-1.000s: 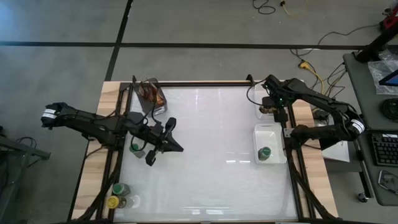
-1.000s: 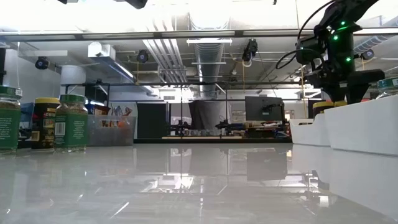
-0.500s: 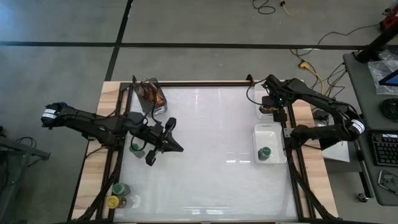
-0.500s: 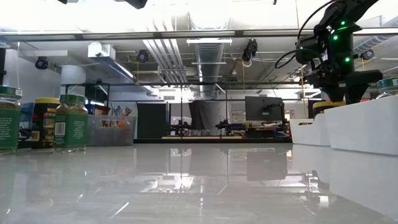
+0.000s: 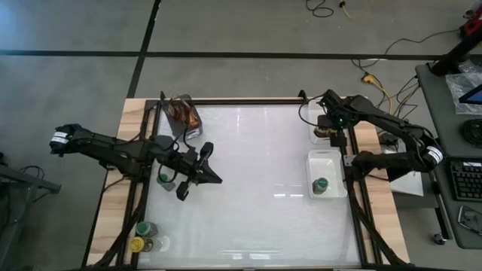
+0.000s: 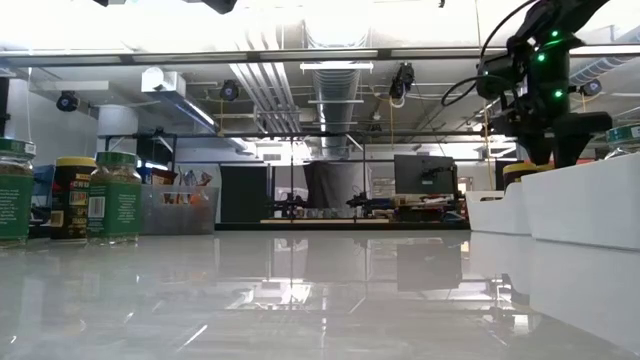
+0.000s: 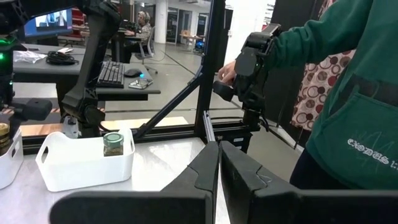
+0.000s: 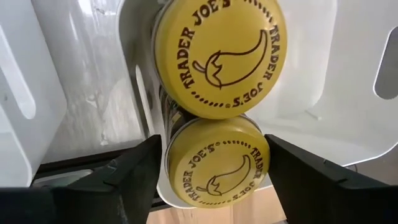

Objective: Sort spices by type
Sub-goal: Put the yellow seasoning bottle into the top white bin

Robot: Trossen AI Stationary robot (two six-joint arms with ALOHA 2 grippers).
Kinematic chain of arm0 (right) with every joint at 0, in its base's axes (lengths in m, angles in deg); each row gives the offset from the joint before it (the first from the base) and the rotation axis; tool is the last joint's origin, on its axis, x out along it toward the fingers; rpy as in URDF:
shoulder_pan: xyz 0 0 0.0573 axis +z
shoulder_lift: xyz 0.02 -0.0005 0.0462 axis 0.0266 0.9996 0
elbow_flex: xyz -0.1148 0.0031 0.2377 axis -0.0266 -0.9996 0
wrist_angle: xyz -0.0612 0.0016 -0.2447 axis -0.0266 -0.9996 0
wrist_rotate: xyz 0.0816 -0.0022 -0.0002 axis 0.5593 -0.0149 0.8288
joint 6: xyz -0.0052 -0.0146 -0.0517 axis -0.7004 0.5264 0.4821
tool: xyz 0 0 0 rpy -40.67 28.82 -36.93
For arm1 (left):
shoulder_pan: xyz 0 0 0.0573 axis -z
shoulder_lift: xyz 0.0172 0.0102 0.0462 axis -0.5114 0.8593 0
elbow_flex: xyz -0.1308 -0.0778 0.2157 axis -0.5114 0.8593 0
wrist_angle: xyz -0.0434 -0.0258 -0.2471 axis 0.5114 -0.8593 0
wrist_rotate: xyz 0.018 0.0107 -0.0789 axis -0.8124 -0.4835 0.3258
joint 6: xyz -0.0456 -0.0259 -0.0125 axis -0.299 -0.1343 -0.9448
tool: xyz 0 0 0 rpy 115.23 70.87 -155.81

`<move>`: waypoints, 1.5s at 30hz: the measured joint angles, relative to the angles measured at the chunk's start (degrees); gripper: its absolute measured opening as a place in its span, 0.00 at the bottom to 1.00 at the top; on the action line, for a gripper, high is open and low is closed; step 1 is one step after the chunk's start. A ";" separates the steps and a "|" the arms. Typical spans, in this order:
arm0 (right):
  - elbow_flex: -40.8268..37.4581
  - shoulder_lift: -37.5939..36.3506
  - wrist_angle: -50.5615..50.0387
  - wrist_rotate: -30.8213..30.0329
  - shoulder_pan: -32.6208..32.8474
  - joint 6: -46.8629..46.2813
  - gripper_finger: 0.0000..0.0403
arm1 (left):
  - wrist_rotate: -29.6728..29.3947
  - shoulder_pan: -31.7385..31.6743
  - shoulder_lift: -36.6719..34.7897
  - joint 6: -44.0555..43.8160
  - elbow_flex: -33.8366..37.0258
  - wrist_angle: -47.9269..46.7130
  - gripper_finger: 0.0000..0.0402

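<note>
Between open right claw [image 8: 214, 163] fingers: yellow-lidded jar [image 8: 216, 162], untouched.

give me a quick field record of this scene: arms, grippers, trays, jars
left gripper: shut, empty, over the table's left half
right gripper: open, straddling a yellow-lidded jar in the far white tray
second yellow-lidded jar: same tray, touching the first
near white tray: holds one green-lidded jar
unsorted jars: cluster at the table's near left corner, plus one beside the left arm
person: green sleeve, beyond the table's near right corner
</note>
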 joint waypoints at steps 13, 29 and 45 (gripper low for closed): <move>0.00 -2.18 -0.55 2.41 0.64 0.62 0.79 | 0.00 0.00 0.00 0.00 0.01 -0.07 0.00; 0.01 -3.13 -0.66 4.69 1.90 -2.49 0.76 | 0.00 0.00 0.00 -0.61 0.01 -0.09 0.00; 0.00 -5.38 -0.31 4.65 1.90 -2.54 0.81 | 3.11 -0.17 0.43 -9.77 0.01 -3.25 0.00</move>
